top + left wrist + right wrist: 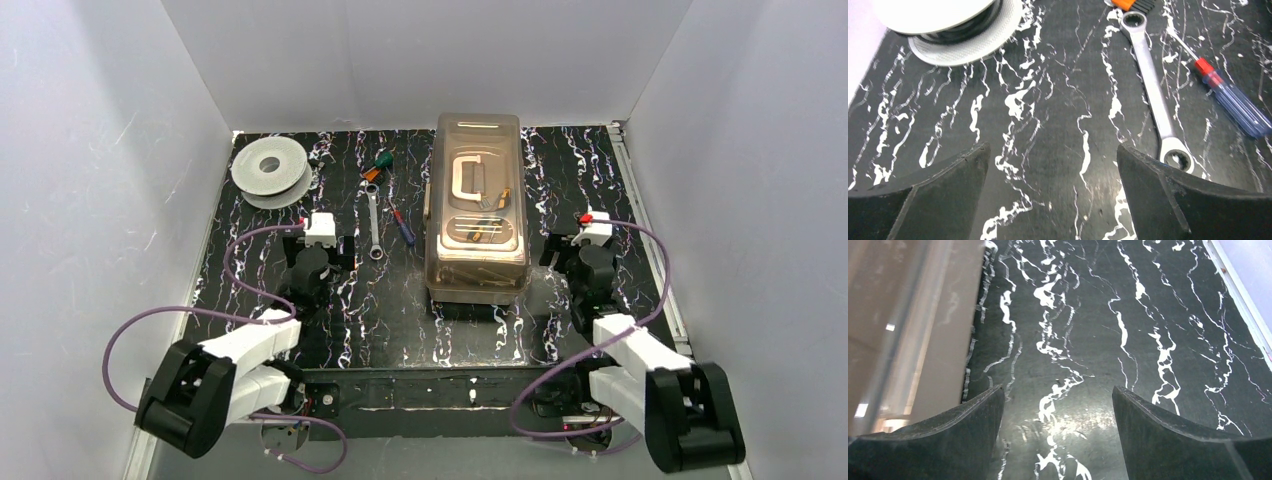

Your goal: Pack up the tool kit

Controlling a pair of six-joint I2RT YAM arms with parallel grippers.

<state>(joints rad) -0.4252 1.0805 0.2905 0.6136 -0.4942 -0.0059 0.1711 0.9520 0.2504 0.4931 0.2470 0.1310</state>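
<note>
The tan toolbox (478,205) with its smoky lid shut stands at the table's middle back; its wall shows at the left of the right wrist view (903,325). A silver wrench (373,223) lies left of it, also seen in the left wrist view (1154,95). A blue-handled screwdriver (403,226) lies beside the wrench, and shows in the left wrist view (1233,102). Green- and orange-handled screwdrivers (377,165) lie further back. My left gripper (1053,165) is open and empty, near the wrench's near end. My right gripper (1058,405) is open and empty, right of the toolbox.
A round grey-white spool (270,172) sits at the back left, also in the left wrist view (948,22). White walls enclose the black marbled table (400,320). A white rail (1243,295) runs along the table's right edge.
</note>
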